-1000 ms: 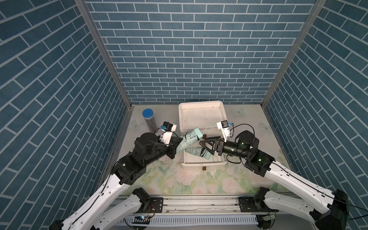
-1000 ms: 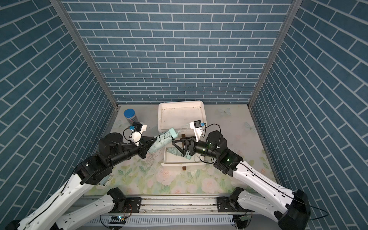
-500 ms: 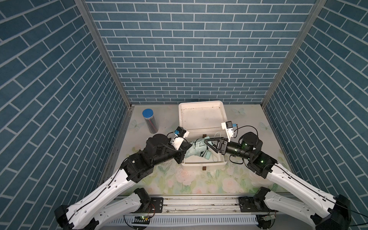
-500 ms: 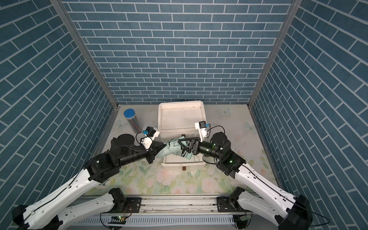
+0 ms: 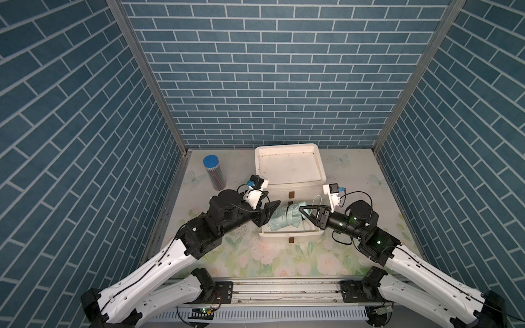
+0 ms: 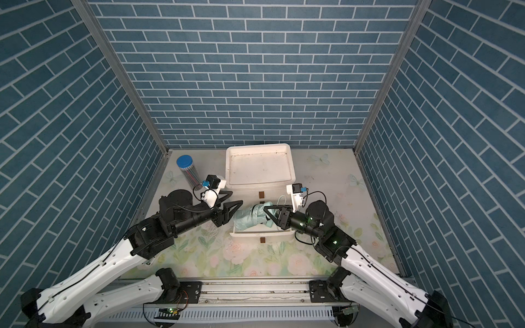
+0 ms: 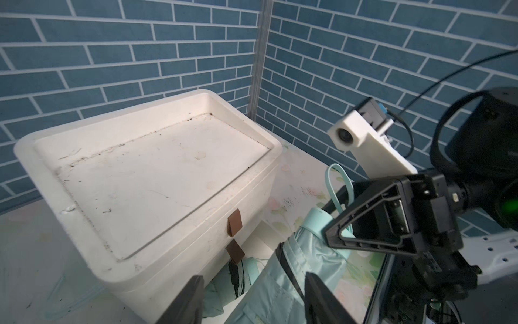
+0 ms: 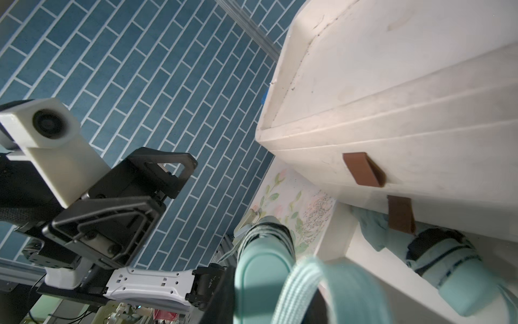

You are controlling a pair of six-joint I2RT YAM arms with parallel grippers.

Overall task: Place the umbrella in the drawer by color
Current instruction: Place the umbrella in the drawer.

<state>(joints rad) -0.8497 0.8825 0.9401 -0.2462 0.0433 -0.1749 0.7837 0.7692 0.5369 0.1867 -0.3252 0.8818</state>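
A folded mint-green umbrella (image 5: 285, 218) (image 6: 250, 218) lies slanted over the pulled-out bottom drawer (image 5: 289, 234) (image 6: 261, 234) of a white drawer unit (image 5: 288, 147). My right gripper (image 5: 302, 215) (image 6: 268, 216) is shut on the umbrella's handle (image 8: 260, 275), and the handle's strap loop (image 8: 322, 286) hangs beside it. My left gripper (image 5: 272, 212) (image 7: 255, 304) stands open astride the umbrella's fabric end (image 7: 294, 280). A second mint umbrella (image 8: 445, 261) (image 7: 224, 283) lies inside the drawer.
A clear tube with a blue lid (image 5: 213, 174) (image 6: 187, 171) stands at the back left. Brown pull tabs (image 5: 291, 194) mark the drawer fronts, and the unit's top tray (image 7: 157, 112) holds nothing. Blue brick walls close in three sides.
The left gripper has opened and let go of the umbrella. The right gripper has closed on its handle. The left arm carried the umbrella rightward over the drawer.
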